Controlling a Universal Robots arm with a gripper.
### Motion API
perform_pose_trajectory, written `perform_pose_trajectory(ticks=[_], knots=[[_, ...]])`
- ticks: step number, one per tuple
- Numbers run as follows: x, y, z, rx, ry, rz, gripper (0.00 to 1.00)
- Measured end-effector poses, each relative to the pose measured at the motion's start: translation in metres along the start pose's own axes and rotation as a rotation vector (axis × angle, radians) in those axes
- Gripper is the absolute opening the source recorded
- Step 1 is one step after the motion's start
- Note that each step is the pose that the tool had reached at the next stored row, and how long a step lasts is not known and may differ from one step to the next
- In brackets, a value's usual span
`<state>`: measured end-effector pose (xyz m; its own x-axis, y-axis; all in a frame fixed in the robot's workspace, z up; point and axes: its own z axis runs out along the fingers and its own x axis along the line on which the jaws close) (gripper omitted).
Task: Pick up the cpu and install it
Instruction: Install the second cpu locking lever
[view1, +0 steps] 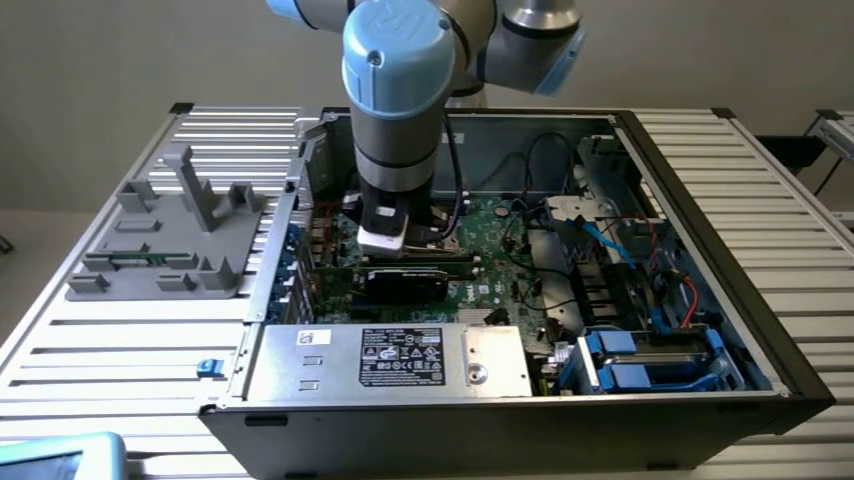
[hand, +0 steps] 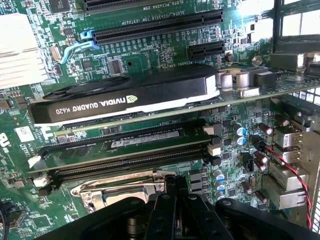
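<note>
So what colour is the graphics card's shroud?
Black with a white end; the graphics card shows best in the wrist view.

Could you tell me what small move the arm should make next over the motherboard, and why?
Probably a slow, straight descent, I'd judge. The gripper is low inside the case, just above the socket with its metal frame, beside the memory slots and near the graphics card. It isn't holding the cpu, but go gently.

Even, soft overhead light on the slatted worktop (view1: 120, 340), the open computer case (view1: 694, 200) shadowed inside. Up close, glare blows out the heatsink (hand: 17, 55) white, and the near tool (hand: 175, 215) sits dark, blurred.
</note>
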<state>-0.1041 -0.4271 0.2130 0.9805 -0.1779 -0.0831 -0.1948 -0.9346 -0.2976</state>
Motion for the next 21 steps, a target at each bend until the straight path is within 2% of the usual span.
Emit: perform_pose_trajectory(ticks=[13, 21], knots=[[-0.0016, 0.0, 0.0006, -0.0001, -0.0001, 0.0, 0.12], [-0.0012, 0.0013, 0.0073, -0.0001, -0.0007, 0.0, 0.12]])
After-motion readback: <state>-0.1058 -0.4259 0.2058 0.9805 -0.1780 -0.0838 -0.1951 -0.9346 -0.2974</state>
